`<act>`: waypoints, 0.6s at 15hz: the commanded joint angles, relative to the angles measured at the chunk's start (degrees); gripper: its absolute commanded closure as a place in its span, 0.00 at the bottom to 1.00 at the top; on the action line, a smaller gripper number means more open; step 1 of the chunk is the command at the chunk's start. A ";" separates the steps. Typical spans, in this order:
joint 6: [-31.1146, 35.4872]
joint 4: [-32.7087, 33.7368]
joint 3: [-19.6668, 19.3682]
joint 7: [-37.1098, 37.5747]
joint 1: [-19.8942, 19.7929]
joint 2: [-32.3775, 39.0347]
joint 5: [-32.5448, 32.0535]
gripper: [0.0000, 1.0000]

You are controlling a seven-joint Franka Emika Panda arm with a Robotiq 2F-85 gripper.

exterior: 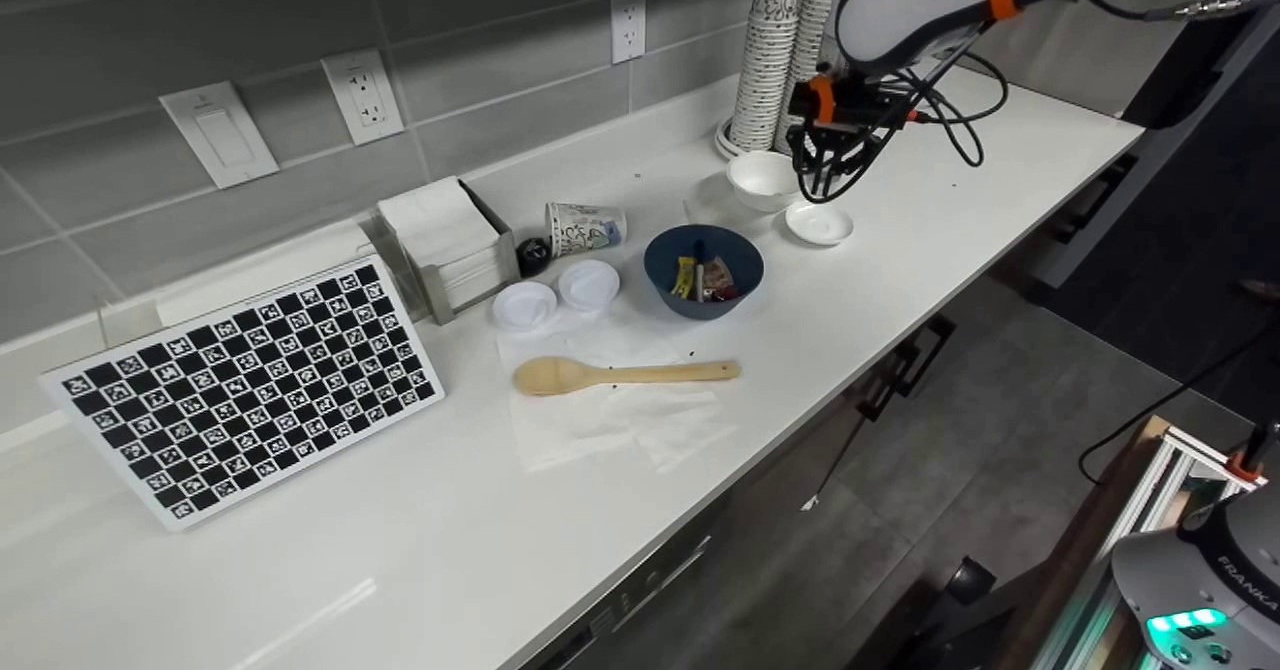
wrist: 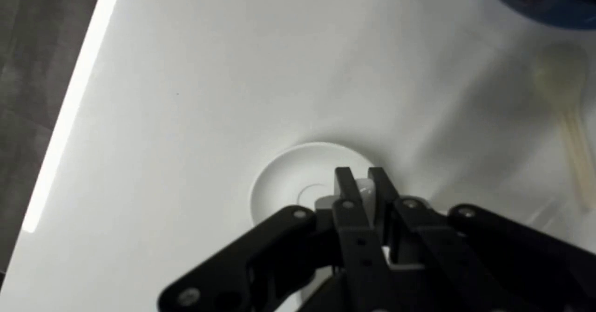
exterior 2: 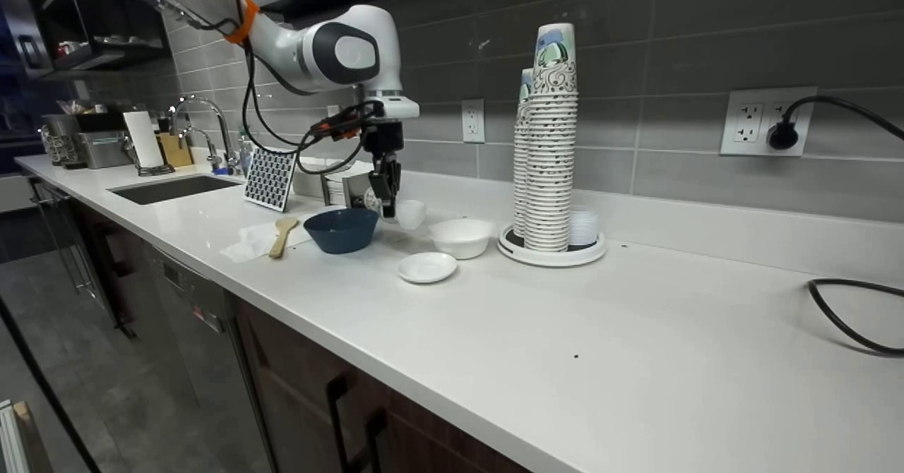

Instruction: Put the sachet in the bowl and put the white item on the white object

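White item pinched by the gripper, above the white dish

Most of the small rounded white item (wrist: 367,191) is covered by the black fingers (wrist: 345,186), so its long axis does not show; in an exterior view it appears cup-like, right at the fingertips. Away from the tool, the small flat yellow packet (exterior: 684,277) has its long axis running nearly top to bottom in an exterior view, and the flat tan packet (exterior: 717,275) leans near it; which of the two is the sachet is unclear.

The black two-finger gripper (wrist: 361,174) points down, its jaws almost together. The narrow gap between the fingers is filled by the white item, gripped clear of the glossy white counter (exterior 2: 635,360).

Lower than the fingertips, and partly hidden by them in the wrist view, lies the shallow round white dish (wrist: 281,181); the white item is above its level and apart from it. Both packets sit in the round dark blue bowl (exterior: 700,308), lower than the gripper and off toward the light wooden spoon (exterior: 627,374). The deeper round white bowl (exterior: 752,187) is on the wall side of the gripper, and tall stacks of printed paper cups (exterior 2: 551,176) stand across the gripper from the blue bowl
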 commanded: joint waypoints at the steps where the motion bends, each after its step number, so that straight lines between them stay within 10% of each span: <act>1: 7.63 -8.44 -0.84 6.15 -0.49 -4.11 -5.65 0.97; 9: 21.81 -13.68 -1.06 7.97 -1.81 -2.03 -7.33 0.97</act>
